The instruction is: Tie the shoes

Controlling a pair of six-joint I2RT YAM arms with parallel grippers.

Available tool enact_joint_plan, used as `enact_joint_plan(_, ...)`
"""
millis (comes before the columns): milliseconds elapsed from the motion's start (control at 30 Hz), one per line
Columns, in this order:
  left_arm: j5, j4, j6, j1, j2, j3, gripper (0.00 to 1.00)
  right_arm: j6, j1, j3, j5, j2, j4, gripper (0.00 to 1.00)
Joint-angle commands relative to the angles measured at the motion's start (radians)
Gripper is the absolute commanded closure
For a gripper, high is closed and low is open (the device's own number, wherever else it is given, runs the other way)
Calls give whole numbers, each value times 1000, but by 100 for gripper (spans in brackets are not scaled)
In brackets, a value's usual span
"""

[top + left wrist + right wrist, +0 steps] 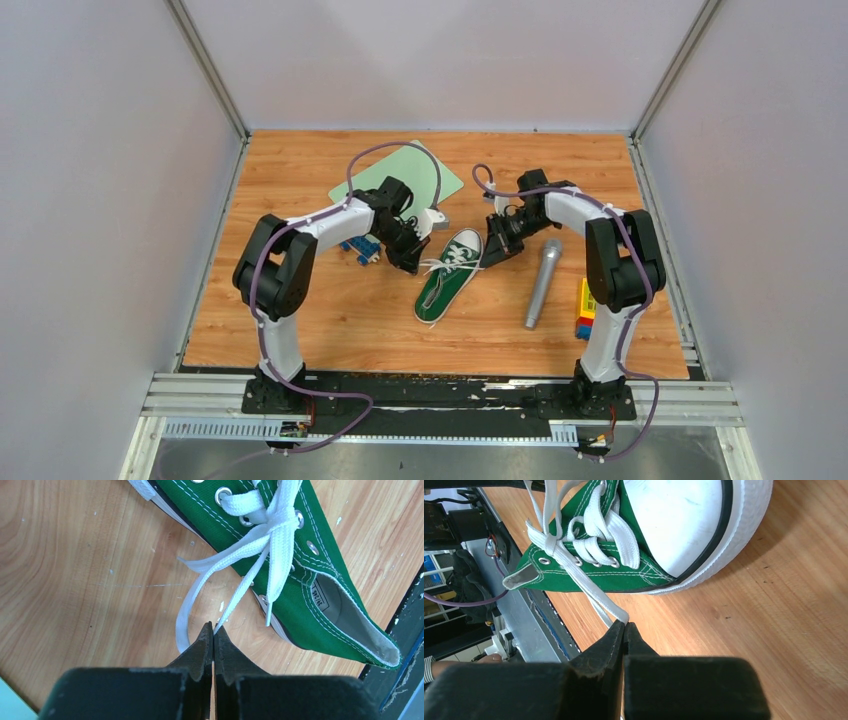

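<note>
The green sneaker (449, 275) with white toe cap lies mid-table, toe toward the far side. It also shows in the left wrist view (320, 575) and the right wrist view (604, 575). Its white laces (272, 530) are tied in a bow over the eyelets. My left gripper (410, 262) sits at the shoe's left and is shut on one lace strand (235, 600) that runs taut into its tips (214, 626). My right gripper (492, 255) sits at the shoe's right and is shut on the other lace strand (596, 597) at its tips (624, 624).
A grey microphone (541, 283) lies right of the shoe. Coloured blocks (584, 310) stand by the right arm. Blue blocks (360, 247) lie under the left arm. A pale green sheet (415, 172) lies at the back. Grey walls close in three sides.
</note>
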Motion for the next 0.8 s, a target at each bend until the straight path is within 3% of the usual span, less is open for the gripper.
enact_joint_plan(0, -80, -48, 1, 17, -53, -21, 100, -33, -14, -14, 35, -27, -18, 100)
enact_joint_plan(67, -57, -52, 3, 17, -52, -15, 100, -35, -12, -8, 2, -33, -18, 100)
enact_joint_plan(133, -17, -52, 0, 16, -63, 2, 91, -34, -11, 5, -19, -46, -18, 83)
enact_joint_plan(267, 28, -49, -5, 17, -131, 46, 56, -83, -20, 79, 42, -111, -44, 54)
enact_joint_plan(300, 32, -52, -1, 18, -160, 68, 53, -100, -29, 107, 62, -123, -52, 47)
enact_joint_plan(333, 41, -57, 2, 22, -175, 79, 14, -109, -43, 141, 84, -139, -58, 41)
enact_joint_plan(400, 33, -54, 2, 31, -222, 113, 2, -115, -81, 216, 124, -171, -58, 28)
enact_joint_plan(467, -11, -41, -28, 47, -256, 154, 0, -112, -126, 307, 158, -203, -51, 4)
enact_joint_plan(500, -35, -34, -74, 56, -267, 189, 0, -99, -146, 359, 181, -213, -45, 0)
enact_joint_plan(700, -135, -3, -373, 242, -266, 388, 0, 97, -198, 554, 498, -255, 70, 0)
enact_joint_plan(767, -153, 3, -408, 276, -267, 459, 0, 142, -204, 588, 561, -267, 92, 0)
